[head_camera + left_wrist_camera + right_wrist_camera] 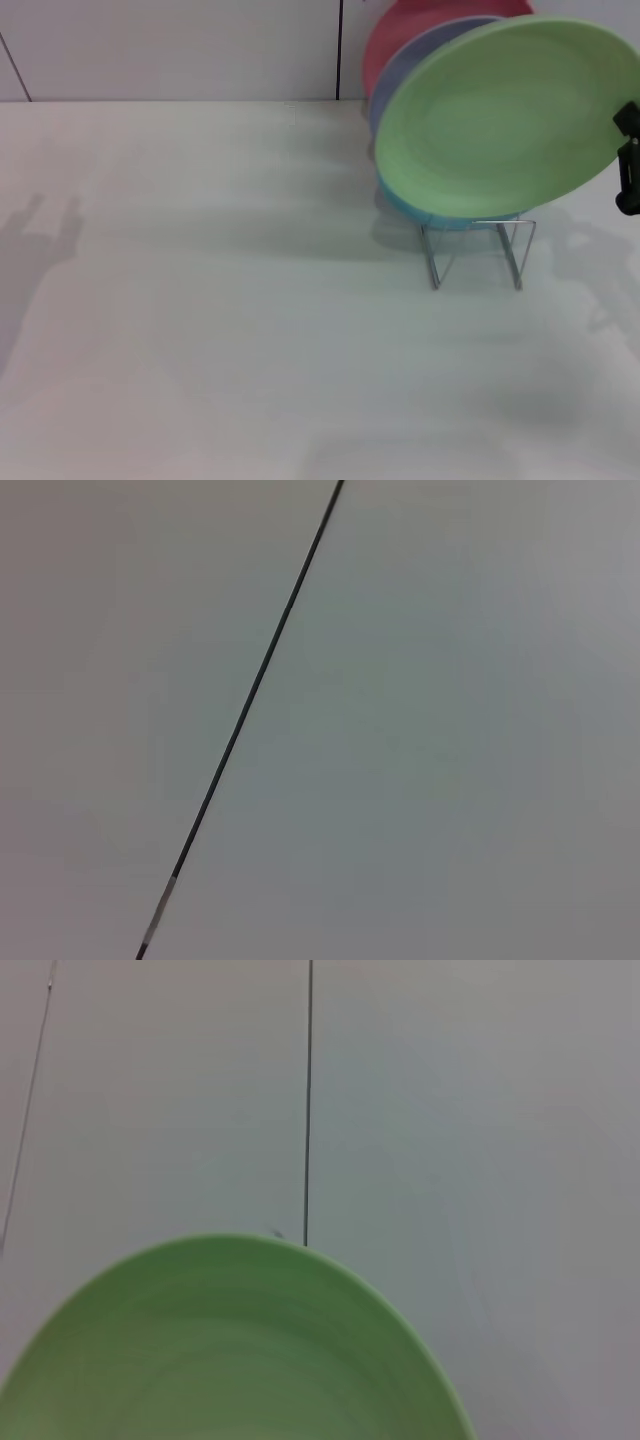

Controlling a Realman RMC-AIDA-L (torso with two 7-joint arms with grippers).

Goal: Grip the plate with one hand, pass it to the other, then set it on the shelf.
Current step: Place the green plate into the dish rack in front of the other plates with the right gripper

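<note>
The light-green plate hangs tilted, its face toward me, above the front of the silver wire shelf at the right of the white table. My right gripper shows as a black piece at the picture's right edge, shut on the plate's right rim. In the right wrist view the plate fills the lower part, with a pale wall behind it. The plate's lower edge hides most of the shelf's upper wires. My left gripper is out of view; the left wrist view shows only a pale panel with a dark seam.
Three other plates stand in the shelf behind the green one: a turquoise plate, a lavender plate and a red plate. The white table stretches to the left and front. A wall backs the table.
</note>
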